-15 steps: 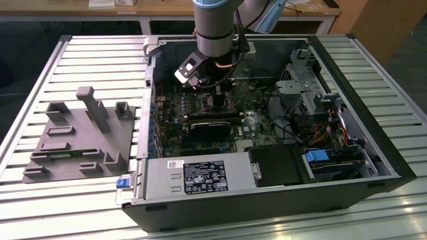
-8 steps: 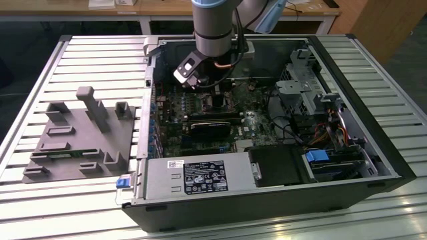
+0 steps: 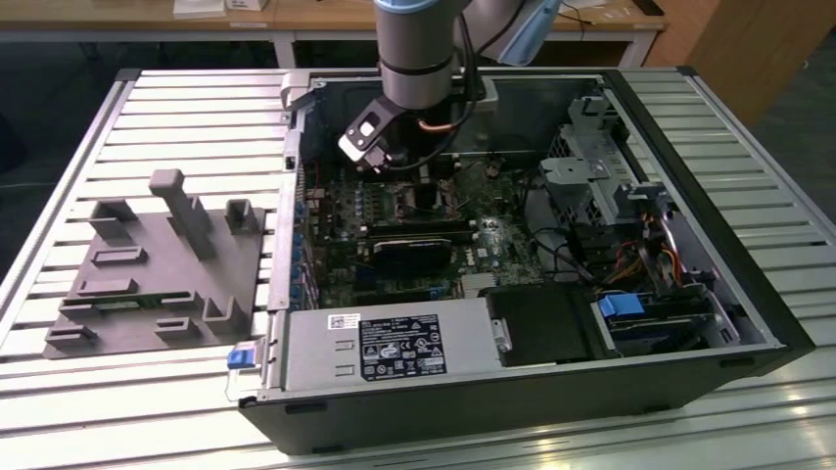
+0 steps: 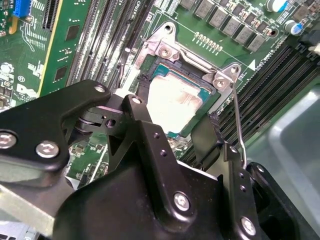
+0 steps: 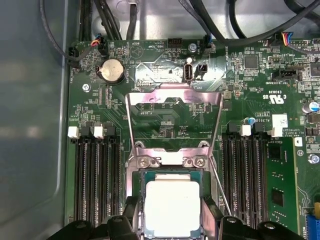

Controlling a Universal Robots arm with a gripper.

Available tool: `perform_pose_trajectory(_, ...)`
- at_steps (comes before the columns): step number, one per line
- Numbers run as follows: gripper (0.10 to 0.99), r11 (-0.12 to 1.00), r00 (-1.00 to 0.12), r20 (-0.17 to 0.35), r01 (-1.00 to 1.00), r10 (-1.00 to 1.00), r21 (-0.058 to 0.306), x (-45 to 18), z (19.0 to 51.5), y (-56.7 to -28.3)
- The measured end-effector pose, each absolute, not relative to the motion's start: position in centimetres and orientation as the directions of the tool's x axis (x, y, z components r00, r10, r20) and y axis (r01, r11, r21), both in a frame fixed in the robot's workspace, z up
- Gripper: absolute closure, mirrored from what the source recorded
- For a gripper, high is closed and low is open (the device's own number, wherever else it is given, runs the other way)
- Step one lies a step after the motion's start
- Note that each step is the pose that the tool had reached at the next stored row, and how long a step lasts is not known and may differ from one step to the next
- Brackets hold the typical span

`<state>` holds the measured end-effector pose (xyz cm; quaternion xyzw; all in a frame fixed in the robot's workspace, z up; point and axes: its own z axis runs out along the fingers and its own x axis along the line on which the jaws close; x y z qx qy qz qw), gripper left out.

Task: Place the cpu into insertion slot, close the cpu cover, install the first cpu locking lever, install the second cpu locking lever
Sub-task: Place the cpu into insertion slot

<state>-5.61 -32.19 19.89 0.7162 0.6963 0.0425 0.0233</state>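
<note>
Between the jaws of the gripper [image 4: 177, 120], in both wrist views, lies the cpu [image 5: 172, 206], silvery top upward and seated flat in the insertion slot [image 5: 172, 173]. The jaws stand one at each side of the chip, spread wider than it; they stand clear of its edges. Beyond the slot the cpu cover [image 5: 172, 94] is swung back on its hinge, leaving the slot open from above. A wire locking lever [image 4: 239, 120] stands raised beside the slot, unlatched, so the cover is presumably free. Memory slots [image 5: 95, 180] flank the socket on the motherboard [image 5: 250, 100]. In the exterior view the computer case [image 3: 523, 411] lies on its side on the slatted counter [image 3: 157, 108], likely to present the board upward to the arm. The case contains the board, a power supply [image 3: 379, 343] and cabling. A grey fixture [image 3: 157, 264] rests on the counter at the exterior view's left.
</note>
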Motion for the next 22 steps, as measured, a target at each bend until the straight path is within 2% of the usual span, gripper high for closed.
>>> perform_pose_trajectory(22,0.478,-0.032,0.025,0.057,0.992,0.998,0.120,-8.1,20.0,-32.2)
